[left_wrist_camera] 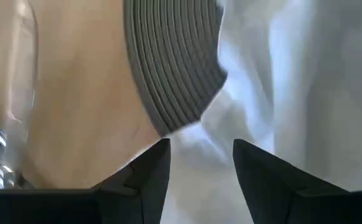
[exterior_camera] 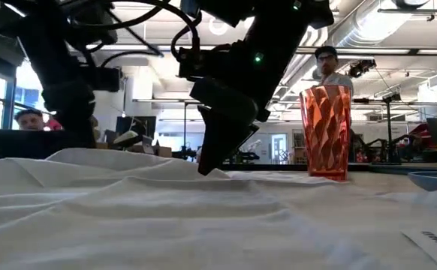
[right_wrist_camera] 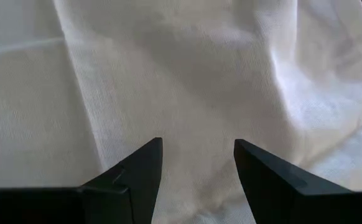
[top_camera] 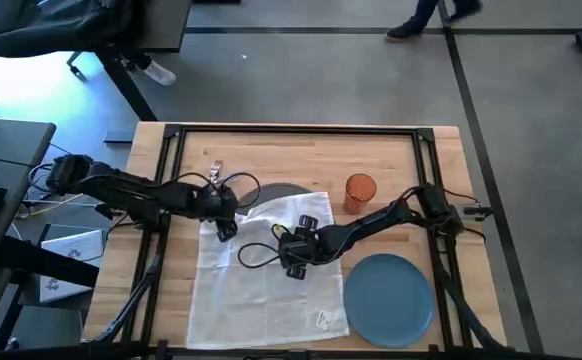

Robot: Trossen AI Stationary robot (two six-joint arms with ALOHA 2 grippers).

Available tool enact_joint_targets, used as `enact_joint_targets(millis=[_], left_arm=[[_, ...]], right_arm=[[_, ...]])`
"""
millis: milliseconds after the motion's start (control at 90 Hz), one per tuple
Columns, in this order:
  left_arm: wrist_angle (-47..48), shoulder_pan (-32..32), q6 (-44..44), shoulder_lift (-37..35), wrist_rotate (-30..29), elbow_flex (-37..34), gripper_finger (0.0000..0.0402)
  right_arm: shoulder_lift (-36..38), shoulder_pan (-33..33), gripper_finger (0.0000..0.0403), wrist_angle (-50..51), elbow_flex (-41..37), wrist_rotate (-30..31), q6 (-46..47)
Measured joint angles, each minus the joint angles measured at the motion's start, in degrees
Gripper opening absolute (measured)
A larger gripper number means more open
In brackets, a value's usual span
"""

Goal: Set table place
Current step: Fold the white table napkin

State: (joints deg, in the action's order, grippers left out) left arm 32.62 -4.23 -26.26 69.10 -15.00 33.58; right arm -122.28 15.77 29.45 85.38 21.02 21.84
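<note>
A white cloth (top_camera: 266, 270) lies spread over the middle of the table (top_camera: 151, 160) and covers the near part of the round dark grey placemat (top_camera: 283, 188). My left gripper (left_wrist_camera: 199, 146) stands open low at the cloth's far left edge, where the placemat's rim (left_wrist_camera: 175, 68) comes out from under it. Over the cloth's far middle my right gripper (right_wrist_camera: 198, 144) is open, slanting down with only cloth (right_wrist_camera: 187, 74) ahead of it. My left gripper has its open fingers on either side of the cloth's edge (left_wrist_camera: 196, 127) beside the placemat; I cannot tell whether they touch it. My right gripper slants down from the right, its fingertips (exterior_camera: 206, 169) reaching the cloth's surface in the low view; a ridge of cloth hides whether they touch.
An orange ribbed cup (top_camera: 359, 192) stands upright right of the placemat. A blue plate (top_camera: 388, 298) lies at the near right, beside the cloth. Some cutlery (top_camera: 217, 170) lies at the far left. People show in the room beyond.
</note>
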Motion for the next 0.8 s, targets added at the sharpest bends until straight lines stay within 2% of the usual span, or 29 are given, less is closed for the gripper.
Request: enact_joint_targets(millis=[111, 456, 567, 722, 800], left_arm=[[-0.2, 2.1, 5.3, 0.0, 4.5, -1.1, 0.0161], [-14.8, 8.0, 11.5, 0.5, 5.4, -9.7, 0.0154], [-15.8, 9.0, 11.5, 0.6, 5.0, -10.9, 0.0116], [-14.5, 9.1, 10.9, 0.4, -0.1, -10.4, 0.0022], [-14.3, 9.0, 10.9, 0.2, -3.2, -8.7, 0.001]], right_arm=[[0.0, 0.0, 0.0185, -0.2, 0.0, 0.0, 0.1], [0.0, 0.0, 0.0185, -1.2, 0.0, -0.1, -0.3], [0.1, 0.0, 0.0185, -1.3, 0.0, -0.2, -0.3], [0.1, 0.0, 0.0185, -1.2, 0.0, -0.2, -0.1], [0.1, 0.0, 0.0185, -0.9, 0.0, -0.2, 0.4]])
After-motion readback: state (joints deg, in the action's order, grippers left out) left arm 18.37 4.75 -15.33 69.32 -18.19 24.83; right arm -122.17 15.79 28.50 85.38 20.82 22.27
